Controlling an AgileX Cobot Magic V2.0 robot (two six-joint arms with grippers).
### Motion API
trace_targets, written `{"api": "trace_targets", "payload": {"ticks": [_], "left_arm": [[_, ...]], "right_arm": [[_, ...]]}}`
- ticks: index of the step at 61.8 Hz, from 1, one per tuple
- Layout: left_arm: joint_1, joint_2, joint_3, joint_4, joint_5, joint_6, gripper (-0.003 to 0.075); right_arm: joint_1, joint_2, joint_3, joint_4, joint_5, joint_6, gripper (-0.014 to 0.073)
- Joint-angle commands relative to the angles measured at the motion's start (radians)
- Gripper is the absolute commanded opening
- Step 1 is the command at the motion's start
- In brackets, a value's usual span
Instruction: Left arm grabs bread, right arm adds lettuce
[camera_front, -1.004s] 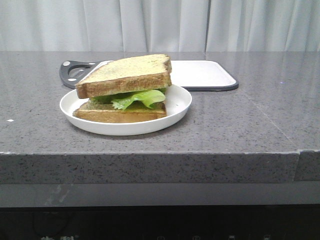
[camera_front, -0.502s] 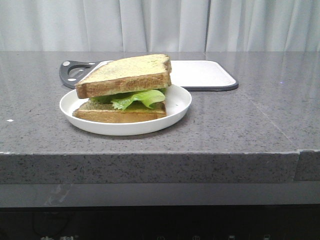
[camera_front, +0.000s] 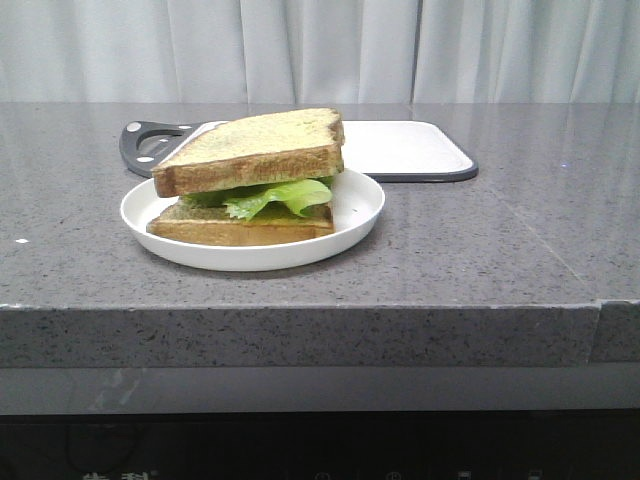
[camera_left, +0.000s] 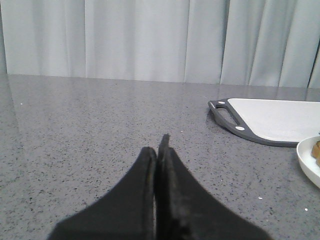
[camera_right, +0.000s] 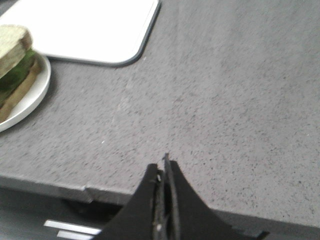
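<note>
A sandwich sits on a white plate (camera_front: 350, 225): a thick toasted bread slice (camera_front: 255, 150) lies tilted on top of a green lettuce leaf (camera_front: 270, 197), over a thinner bottom toast slice (camera_front: 235, 227). Neither arm shows in the front view. My left gripper (camera_left: 159, 147) is shut and empty, low over bare counter, with the plate rim (camera_left: 306, 162) off to its side. My right gripper (camera_right: 161, 167) is shut and empty near the counter's front edge, away from the sandwich (camera_right: 15, 60) on its plate (camera_right: 30, 102).
A white cutting board with a dark rim and handle (camera_front: 405, 150) lies behind the plate; it also shows in the left wrist view (camera_left: 270, 120) and the right wrist view (camera_right: 90, 30). The grey stone counter (camera_front: 480, 250) drops off at its front edge (camera_front: 300, 335). White curtains hang behind.
</note>
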Motion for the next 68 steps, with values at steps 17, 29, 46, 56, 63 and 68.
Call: {"api": "trace_targets", "payload": {"ticks": [17,29,46,56,63,68], "left_arm": [[0.002,-0.018,0.005,-0.008,-0.090,-0.004,-0.0020],[0.002,-0.018,0.005,-0.008,-0.090,-0.004,-0.0020],[0.002,-0.018,0.005,-0.008,-0.090,-0.004,-0.0020],[0.002,-0.018,0.005,-0.008,-0.090,-0.004,-0.0020],[0.002,-0.018,0.005,-0.008,-0.090,-0.004,-0.0020],[0.002,-0.018,0.005,-0.008,-0.090,-0.004,-0.0020]], "right_arm": [[-0.146,-0.325,0.460,0.032,-0.537,-0.013,-0.0118],[-0.147,-0.396,0.560,0.039,-0.615,-0.007,-0.0118],[-0.147,-0.395,0.559,0.039,-0.617,-0.006,-0.0118],[-0.147,-0.395,0.559,0.039,-0.614,-0.006,-0.0118],[-0.147,-0.395,0.559,0.039,-0.614,-0.006,-0.0118],[-0.147,-0.395,0.559,0.039,-0.614,-0.006,-0.0118]]}}
